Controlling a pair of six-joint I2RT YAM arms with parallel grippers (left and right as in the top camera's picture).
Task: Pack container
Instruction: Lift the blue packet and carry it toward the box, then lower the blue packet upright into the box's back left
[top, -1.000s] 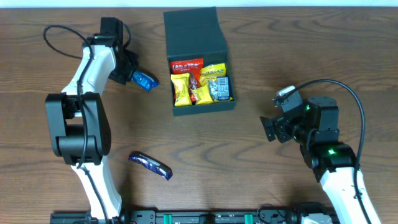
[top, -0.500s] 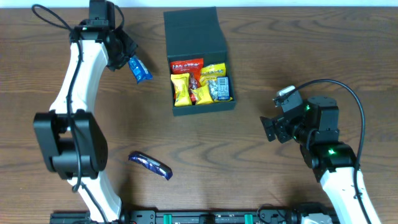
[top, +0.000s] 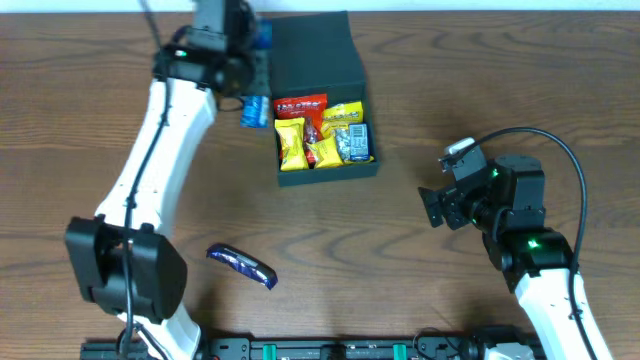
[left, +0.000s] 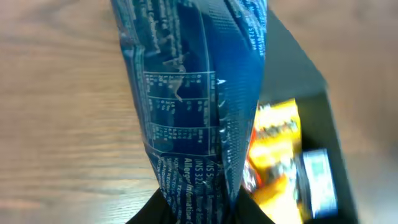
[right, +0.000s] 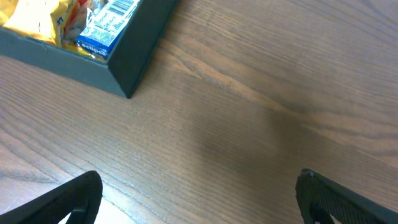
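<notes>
My left hand (top: 243, 82), pinching the blue packet (top: 255, 110), has swung it up beside the container (top: 312, 50), so drop-in looks close; right hand (top: 432, 208) gapes wide.

The dark teal-green square container (top: 328, 172) is sitting upright with its flap lid (top: 312, 55) open behind. Yellow and red snack packets (top: 291, 141) are lying inside.

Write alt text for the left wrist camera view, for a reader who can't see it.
A blue snack packet dominates the frame, pinched at its lower end by the left gripper. Behind it lie a wooden table and, at right, the open dark container holding yellow packets.
</notes>
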